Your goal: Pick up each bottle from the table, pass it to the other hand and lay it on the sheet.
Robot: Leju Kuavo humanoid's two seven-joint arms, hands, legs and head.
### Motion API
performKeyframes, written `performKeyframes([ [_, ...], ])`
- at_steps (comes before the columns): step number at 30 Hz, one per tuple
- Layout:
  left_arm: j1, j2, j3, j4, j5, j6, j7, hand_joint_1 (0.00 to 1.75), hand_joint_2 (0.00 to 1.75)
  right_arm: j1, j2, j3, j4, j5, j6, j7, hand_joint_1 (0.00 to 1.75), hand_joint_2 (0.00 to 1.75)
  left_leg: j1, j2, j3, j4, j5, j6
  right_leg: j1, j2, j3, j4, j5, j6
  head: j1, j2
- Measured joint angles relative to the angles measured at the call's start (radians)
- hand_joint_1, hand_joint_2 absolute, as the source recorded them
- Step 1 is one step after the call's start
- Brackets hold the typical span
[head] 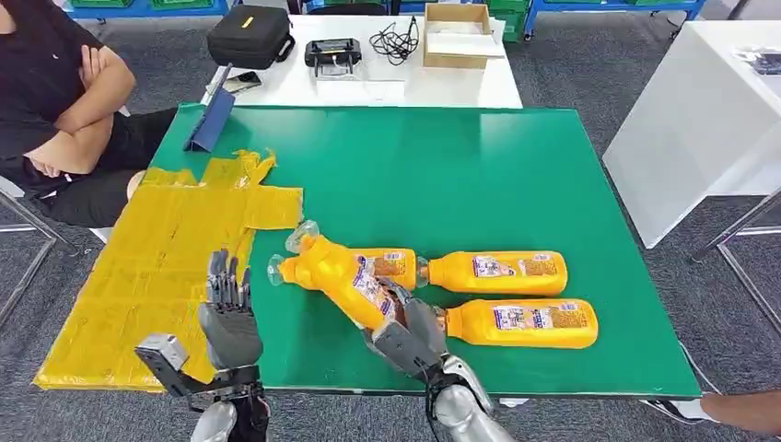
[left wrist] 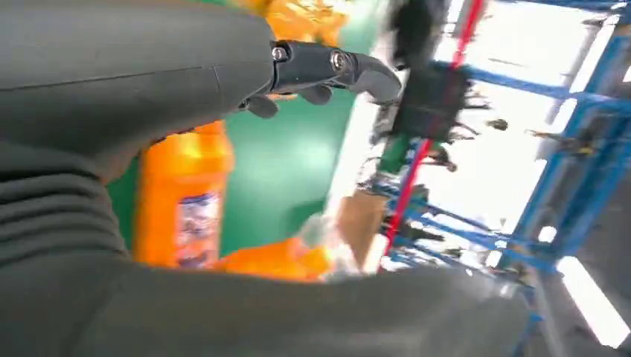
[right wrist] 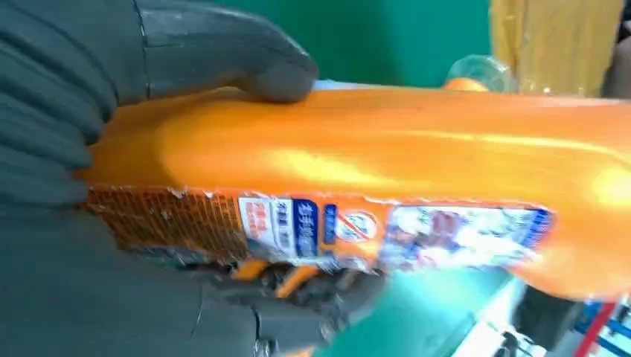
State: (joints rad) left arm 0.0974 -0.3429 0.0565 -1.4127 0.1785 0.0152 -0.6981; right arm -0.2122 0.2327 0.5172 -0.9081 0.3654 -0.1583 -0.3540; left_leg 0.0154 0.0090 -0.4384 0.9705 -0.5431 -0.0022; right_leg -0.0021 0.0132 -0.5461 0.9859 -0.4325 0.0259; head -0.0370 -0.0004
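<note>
Orange bottle (head: 345,281) is clamped in my right hand (head: 405,333), raised over three more bottles (head: 520,322) lying on the green surface (head: 442,175); my left hand (head: 228,318) waits empty, fingers apart, beside the yellow sheet (head: 157,267).

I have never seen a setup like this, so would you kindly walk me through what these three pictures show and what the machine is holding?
This is a humanoid robot with two silver arms and many-fingered hands. The wide picture is from its head, looking down at a green table. The other two come from cameras at its wrists, so they look turned. The right hand holds an orange bottle by its base, tilted up off the table; the right wrist view shows it close up. The left hand is open, raised beside the yellow sheet. Three more orange bottles lie on the table. A person sits nearby.
</note>
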Motion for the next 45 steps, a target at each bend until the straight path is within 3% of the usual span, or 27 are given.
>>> performKeyframes([
  [9,0.007,0.0,0.018,0.072,-0.013,-0.04,0.0,0.0,1.75,0.115,0.005,0.127,-0.229,0.067,-0.014,-0.027,1.75,1.75,0.002,0.0,-0.009,0.0,0.001,0.0,0.001,0.0,-0.009,0.001,0.0,0.0,0.0,0.0],
  [16,0.017,-0.001,0.034,0.085,-0.033,-0.077,-0.002,0.0,1.75,0.148,0.002,0.15,-0.298,0.07,-0.04,-0.069,1.75,1.75,0.002,-0.001,-0.011,0.0,0.0,0.0,0.0,-0.001,-0.01,0.001,0.0,0.0,0.0,0.0],
  [45,0.022,-0.002,0.051,0.1,-0.01,-0.136,-0.002,0.0,1.75,0.148,0.0,0.157,-0.316,0.079,-0.023,-0.08,1.75,1.75,0.002,-0.001,-0.011,0.0,0.001,0.0,0.001,-0.002,-0.011,0.001,0.0,0.0,0.0,0.0],
])
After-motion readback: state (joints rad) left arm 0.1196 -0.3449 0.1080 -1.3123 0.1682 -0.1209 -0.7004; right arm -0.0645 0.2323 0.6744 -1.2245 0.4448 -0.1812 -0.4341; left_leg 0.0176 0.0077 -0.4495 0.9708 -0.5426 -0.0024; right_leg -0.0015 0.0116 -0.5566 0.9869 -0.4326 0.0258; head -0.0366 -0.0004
